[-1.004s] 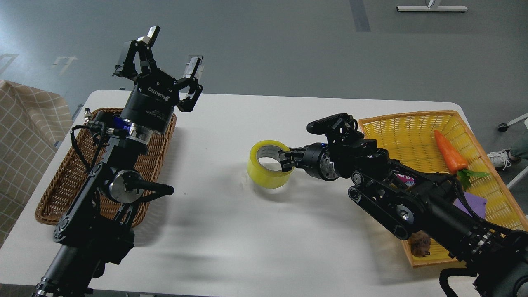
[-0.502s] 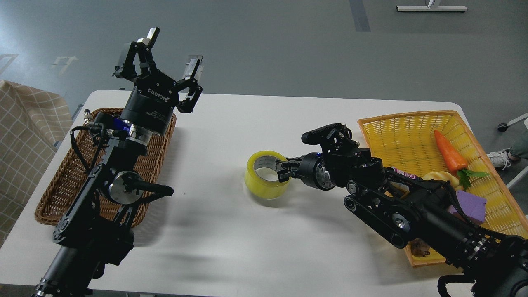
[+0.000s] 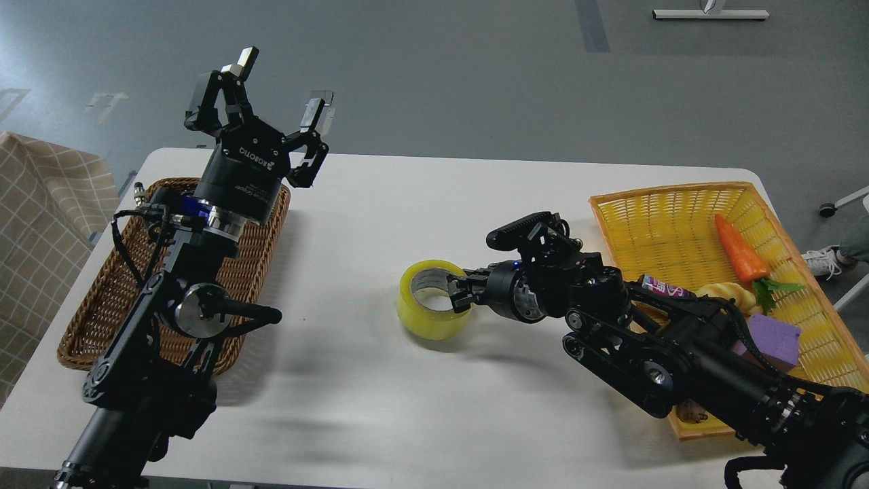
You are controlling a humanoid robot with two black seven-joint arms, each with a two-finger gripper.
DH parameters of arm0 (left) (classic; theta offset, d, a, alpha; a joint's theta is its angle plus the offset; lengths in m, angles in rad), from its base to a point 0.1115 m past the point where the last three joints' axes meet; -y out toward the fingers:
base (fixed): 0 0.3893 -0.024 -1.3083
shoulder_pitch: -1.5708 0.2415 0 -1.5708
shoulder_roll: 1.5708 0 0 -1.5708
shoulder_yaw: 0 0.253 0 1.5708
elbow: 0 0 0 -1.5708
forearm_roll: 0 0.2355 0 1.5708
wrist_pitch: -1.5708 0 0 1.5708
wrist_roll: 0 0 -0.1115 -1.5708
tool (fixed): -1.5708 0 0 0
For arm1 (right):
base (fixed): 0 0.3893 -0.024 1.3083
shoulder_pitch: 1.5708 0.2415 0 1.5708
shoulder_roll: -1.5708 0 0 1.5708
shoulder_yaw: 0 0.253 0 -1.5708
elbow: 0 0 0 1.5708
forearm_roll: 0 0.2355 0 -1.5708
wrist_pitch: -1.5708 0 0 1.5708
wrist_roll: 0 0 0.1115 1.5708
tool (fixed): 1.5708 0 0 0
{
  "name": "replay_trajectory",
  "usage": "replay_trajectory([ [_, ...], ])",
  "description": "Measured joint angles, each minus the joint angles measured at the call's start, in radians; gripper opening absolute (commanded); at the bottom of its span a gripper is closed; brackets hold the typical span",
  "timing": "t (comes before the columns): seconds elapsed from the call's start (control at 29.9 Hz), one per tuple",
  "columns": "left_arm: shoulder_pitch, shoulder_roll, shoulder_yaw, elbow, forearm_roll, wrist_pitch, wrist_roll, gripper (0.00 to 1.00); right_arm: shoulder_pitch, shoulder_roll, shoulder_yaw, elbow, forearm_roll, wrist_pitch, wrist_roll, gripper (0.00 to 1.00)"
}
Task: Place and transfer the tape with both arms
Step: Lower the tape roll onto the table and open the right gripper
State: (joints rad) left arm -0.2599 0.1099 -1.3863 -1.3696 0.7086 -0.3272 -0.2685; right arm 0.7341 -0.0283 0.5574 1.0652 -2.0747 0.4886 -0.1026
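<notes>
In the head view, the wide roll of translucent yellow packing tape (image 3: pixel 430 303) sits near the middle of the frame on the white surface (image 3: pixel 421 204). The right tool (image 3: pixel 456 295) pinches the roll's near wall, one finger inside the grey-white core. In the upper left, the left tool (image 3: pixel 275 88) points up with its fingers spread wide, holding nothing (above the brown wicker basket (image 3: pixel 102 299)). At right, the yellow woven basket (image 3: pixel 669 217) holds an orange toy carrot (image 3: pixel 738 250) and a purple cube (image 3: pixel 774 338).

The right gripper (image 3: pixel 453 293) pinches the tape's (image 3: pixel 429 309) near wall, while the left gripper (image 3: pixel 275 95) hangs spread apart, well away.
</notes>
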Motion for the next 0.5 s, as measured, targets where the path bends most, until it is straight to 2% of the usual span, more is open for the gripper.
replay_trajectory([
  [0.13,0.010,0.000,-0.024,0.000,-0.001,0.000,0.000,0.98,-0.001,-0.008,-0.001,-0.004,-0.034,0.000,-0.007,0.52],
  [0.17,0.014,0.000,-0.026,0.000,-0.001,0.000,0.000,0.98,-0.003,-0.012,-0.001,-0.005,-0.039,0.000,-0.009,0.65],
  [0.3,0.025,0.000,-0.030,-0.001,-0.001,-0.001,0.000,0.98,-0.005,-0.017,0.001,-0.005,-0.044,0.000,-0.012,0.92],
  [0.5,0.028,0.003,-0.044,-0.006,0.000,-0.001,0.000,0.98,-0.005,-0.015,0.017,-0.002,-0.043,-0.076,-0.012,0.94],
])
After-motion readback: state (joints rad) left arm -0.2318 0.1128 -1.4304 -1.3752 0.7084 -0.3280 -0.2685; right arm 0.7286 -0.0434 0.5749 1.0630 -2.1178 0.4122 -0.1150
